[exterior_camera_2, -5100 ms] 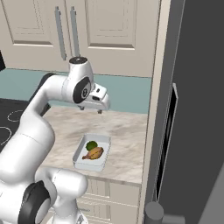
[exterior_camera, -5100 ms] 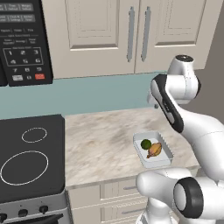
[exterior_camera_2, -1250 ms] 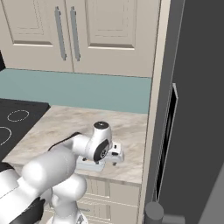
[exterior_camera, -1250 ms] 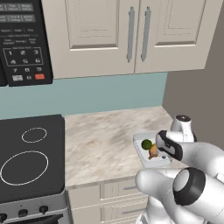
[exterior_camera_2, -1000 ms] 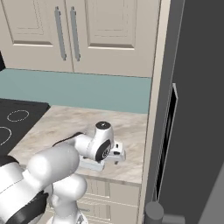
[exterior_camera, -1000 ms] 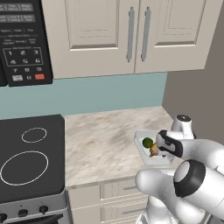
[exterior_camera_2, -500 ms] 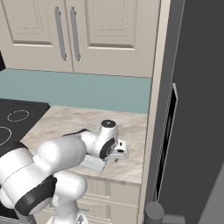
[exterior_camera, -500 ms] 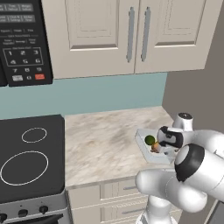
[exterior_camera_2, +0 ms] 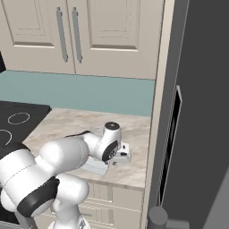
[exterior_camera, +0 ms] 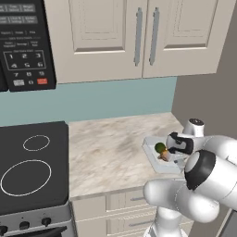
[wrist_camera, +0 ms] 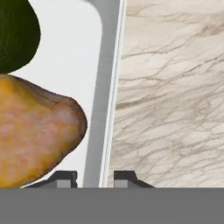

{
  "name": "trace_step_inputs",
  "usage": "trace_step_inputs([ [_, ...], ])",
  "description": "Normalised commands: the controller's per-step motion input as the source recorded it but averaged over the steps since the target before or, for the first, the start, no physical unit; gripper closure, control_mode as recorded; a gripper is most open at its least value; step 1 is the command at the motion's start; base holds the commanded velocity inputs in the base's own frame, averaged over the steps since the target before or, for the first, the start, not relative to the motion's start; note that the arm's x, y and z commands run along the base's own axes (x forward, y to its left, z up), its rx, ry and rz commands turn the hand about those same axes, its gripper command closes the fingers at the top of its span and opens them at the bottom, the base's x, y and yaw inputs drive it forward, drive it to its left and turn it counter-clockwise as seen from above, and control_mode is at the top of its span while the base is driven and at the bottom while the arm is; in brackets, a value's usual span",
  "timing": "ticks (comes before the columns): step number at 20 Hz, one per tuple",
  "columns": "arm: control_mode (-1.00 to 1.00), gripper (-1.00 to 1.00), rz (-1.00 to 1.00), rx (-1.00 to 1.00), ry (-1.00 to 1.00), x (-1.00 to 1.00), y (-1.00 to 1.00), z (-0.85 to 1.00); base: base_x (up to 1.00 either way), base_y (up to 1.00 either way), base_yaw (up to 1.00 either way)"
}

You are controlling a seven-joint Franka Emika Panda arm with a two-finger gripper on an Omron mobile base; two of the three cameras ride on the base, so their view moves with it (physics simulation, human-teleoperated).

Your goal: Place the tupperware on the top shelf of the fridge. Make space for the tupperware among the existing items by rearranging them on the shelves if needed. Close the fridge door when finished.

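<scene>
The tupperware (exterior_camera: 149,147) is a shallow clear-white tray near the counter's right front corner, holding a green round fruit (exterior_camera: 160,147) and a brown drumstick (exterior_camera: 163,156). My gripper (exterior_camera: 176,156) is down at the tray's right side, also seen low over the counter (exterior_camera_2: 120,157). In the hand view the two fingertips (wrist_camera: 65,177) stand close on either side of the tray's grey wall (wrist_camera: 103,109), shut on it, with the drumstick (wrist_camera: 35,135) and fruit (wrist_camera: 15,35) just inside. The tall grey fridge (exterior_camera_2: 197,112) rises right of the counter, a door open; its shelves and items are hidden.
Marble counter (exterior_camera: 111,152) stretches left of the tray. A black cooktop (exterior_camera: 28,171) lies at the left, a microwave (exterior_camera: 23,41) above it. Cream wall cabinets (exterior_camera: 139,32) hang overhead. The fridge's side wall (exterior_camera_2: 161,112) bounds the counter on the right.
The arm came down from high over the counter to the tray. In the last second the hand turned slightly and settled onto the tray's right wall.
</scene>
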Motion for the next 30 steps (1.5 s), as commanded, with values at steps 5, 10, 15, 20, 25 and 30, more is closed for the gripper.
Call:
trace_step_inputs([
  [5,-1.00,1.00,0.00,0.00,-0.02,-0.37,0.26,0.14,0.00,0.00,0.00],
  [10,-1.00,1.00,-0.01,0.00,-0.10,-0.48,0.28,0.81,0.00,0.00,0.00],
  [15,-1.00,1.00,-0.14,-0.02,-0.07,-0.41,0.34,0.88,0.00,0.00,0.00],
  [20,-1.00,1.00,-0.26,-0.02,-0.06,-0.41,0.46,0.86,0.00,0.00,0.00],
  [25,-1.00,1.00,-0.14,0.01,-0.06,-0.37,0.13,0.98,0.00,0.00,0.00],
  [30,-1.00,1.00,0.00,0.09,-0.14,-0.53,-0.20,0.94,0.00,0.00,0.00],
])
